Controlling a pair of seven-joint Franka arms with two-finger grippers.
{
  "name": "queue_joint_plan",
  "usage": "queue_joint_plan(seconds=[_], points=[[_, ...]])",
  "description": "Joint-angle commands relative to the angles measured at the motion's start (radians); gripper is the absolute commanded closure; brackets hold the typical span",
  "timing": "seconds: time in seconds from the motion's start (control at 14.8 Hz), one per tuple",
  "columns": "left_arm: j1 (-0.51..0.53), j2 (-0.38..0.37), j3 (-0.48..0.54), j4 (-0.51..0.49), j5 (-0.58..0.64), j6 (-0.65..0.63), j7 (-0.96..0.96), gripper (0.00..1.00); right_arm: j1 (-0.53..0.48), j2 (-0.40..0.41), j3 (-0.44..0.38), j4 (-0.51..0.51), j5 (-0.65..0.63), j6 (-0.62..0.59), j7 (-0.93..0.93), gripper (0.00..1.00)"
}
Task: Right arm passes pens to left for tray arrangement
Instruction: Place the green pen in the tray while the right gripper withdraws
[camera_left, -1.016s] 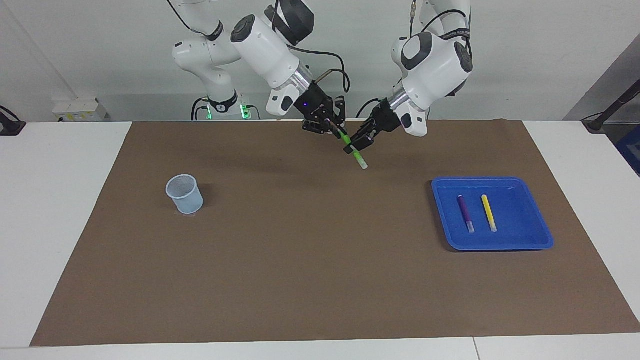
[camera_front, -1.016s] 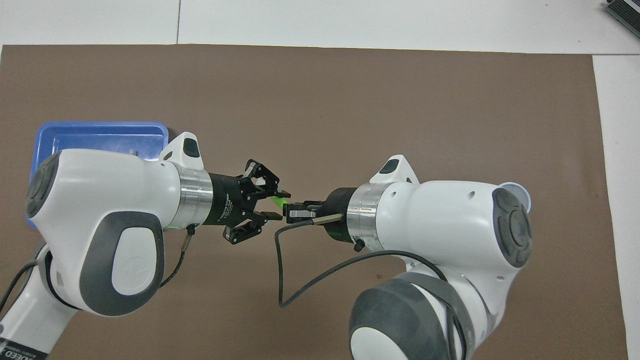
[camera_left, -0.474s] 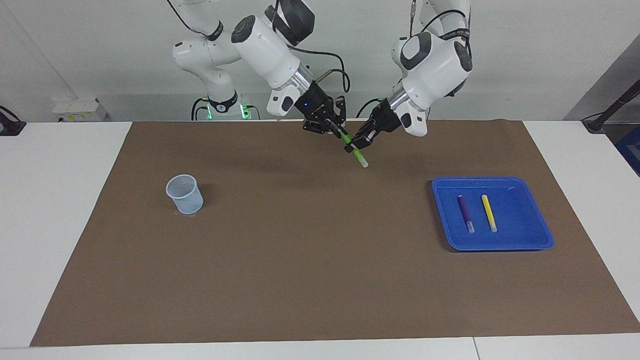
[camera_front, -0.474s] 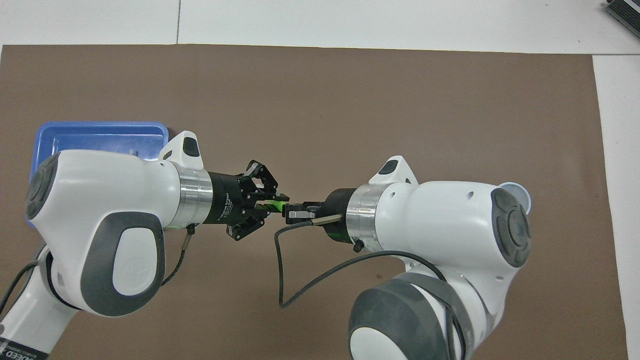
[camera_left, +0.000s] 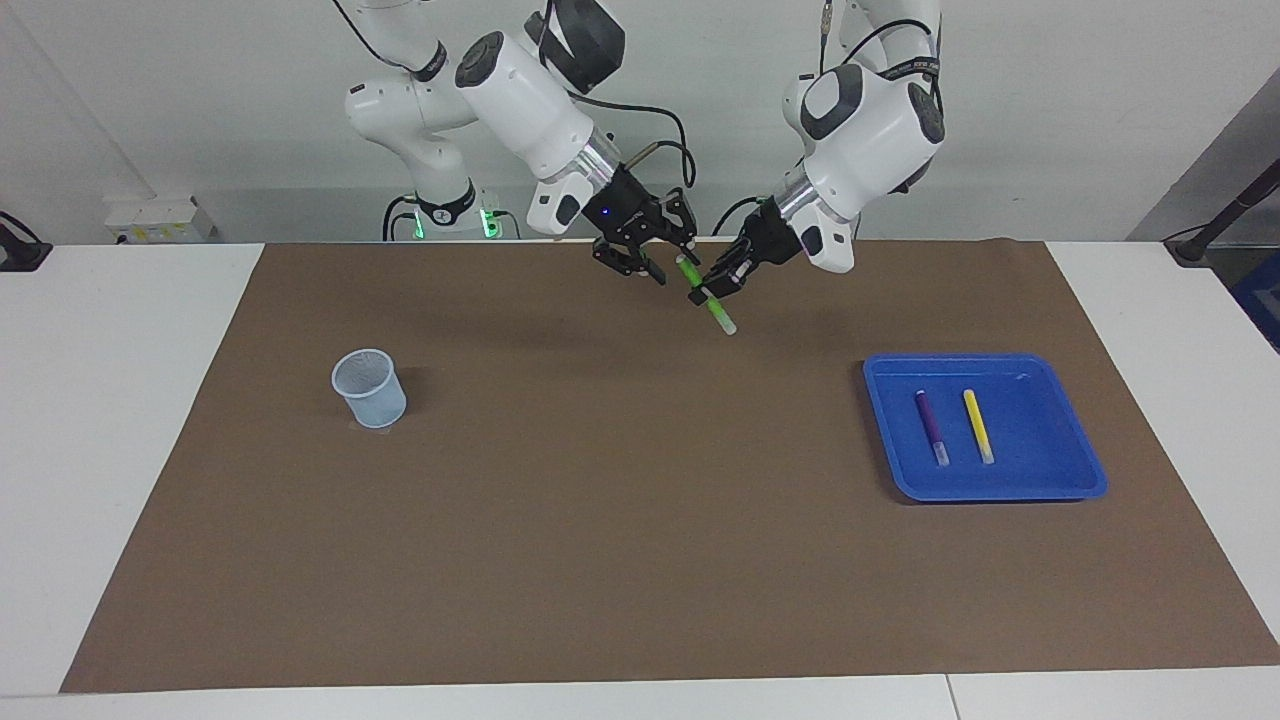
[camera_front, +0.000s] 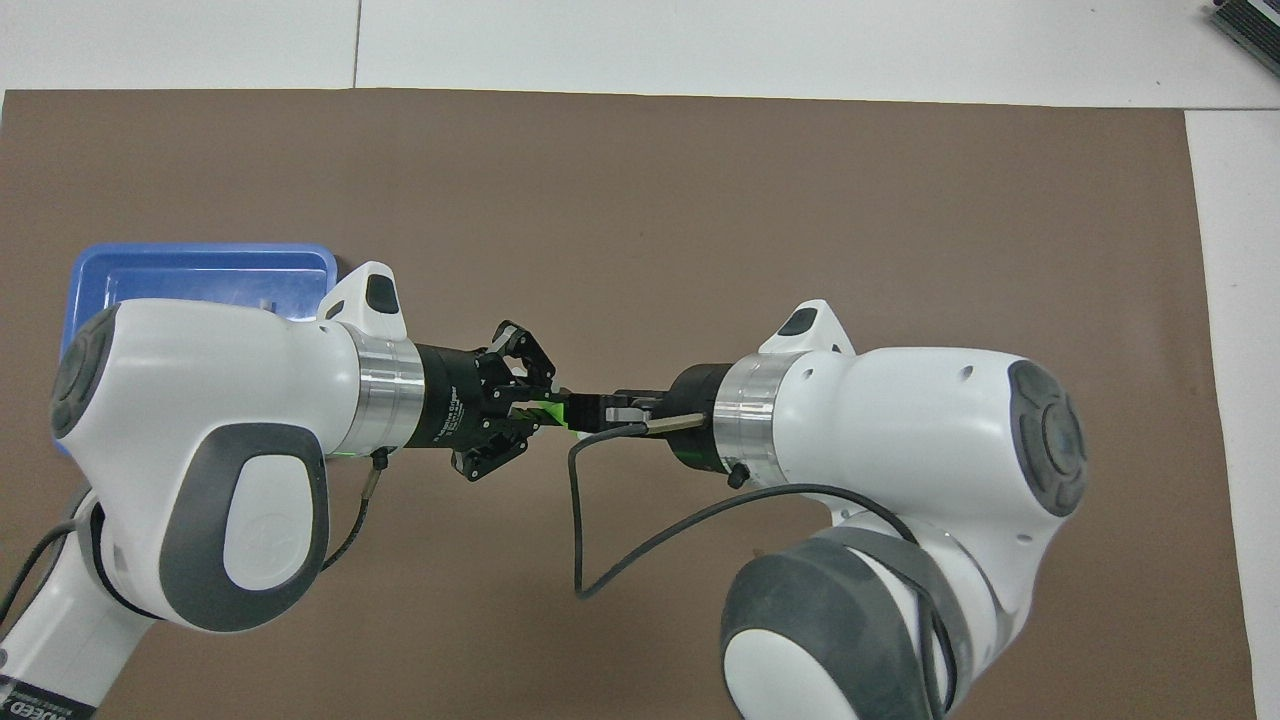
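Note:
My left gripper is shut on the green pen, holding it tilted in the air over the mat near the robots, pale tip down. It also shows in the overhead view, with a bit of the green pen between its fingers. My right gripper is open beside the pen's upper end, just apart from it; it also shows in the overhead view. The purple pen and yellow pen lie side by side in the blue tray. In the overhead view the left arm hides most of the tray.
A pale mesh cup stands on the brown mat toward the right arm's end. White table surrounds the mat. A black cable loops from the right wrist.
My right gripper has opened, let go of the green pen and drawn back toward its own end. My left gripper has closed on the pen and has barely moved.

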Motion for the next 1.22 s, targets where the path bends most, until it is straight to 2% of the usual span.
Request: queue_joint_plan(seconds=[0.0, 0.27, 0.41, 0.61, 1.08, 1.15], points=[[0.016, -0.022, 0.017, -0.018, 0.027, -0.07, 0.146, 1.0, -0.113, 0.0, 0.003, 0.076, -0.158, -0.188, -0.006, 0.0], [0.062, -0.03, 0.02, -0.014, 0.256, -0.219, 0.487, 1.0, -0.2, -0.015, 0.0, 0.09, -0.26, -0.361, -0.062, 0.0], [0.084, -0.034, 0.02, -0.014, 0.41, -0.265, 0.642, 1.0, -0.226, -0.018, 0.0, 0.09, -0.364, -0.401, -0.076, 0.0], [0.149, -0.036, 0.023, -0.012, 0.556, -0.302, 0.84, 1.0, -0.284, -0.03, 0.0, 0.09, -0.401, -0.436, -0.082, 0.0], [0.407, -0.016, 0.023, -0.014, 0.726, -0.27, 1.208, 1.0, -0.41, -0.053, -0.001, 0.06, -0.526, -0.51, -0.205, 0.0], [0.433, 0.004, 0.023, -0.014, 0.748, -0.246, 1.221, 1.0, -0.383, -0.052, -0.028, 0.053, -0.558, -0.501, -0.21, 0.0]])
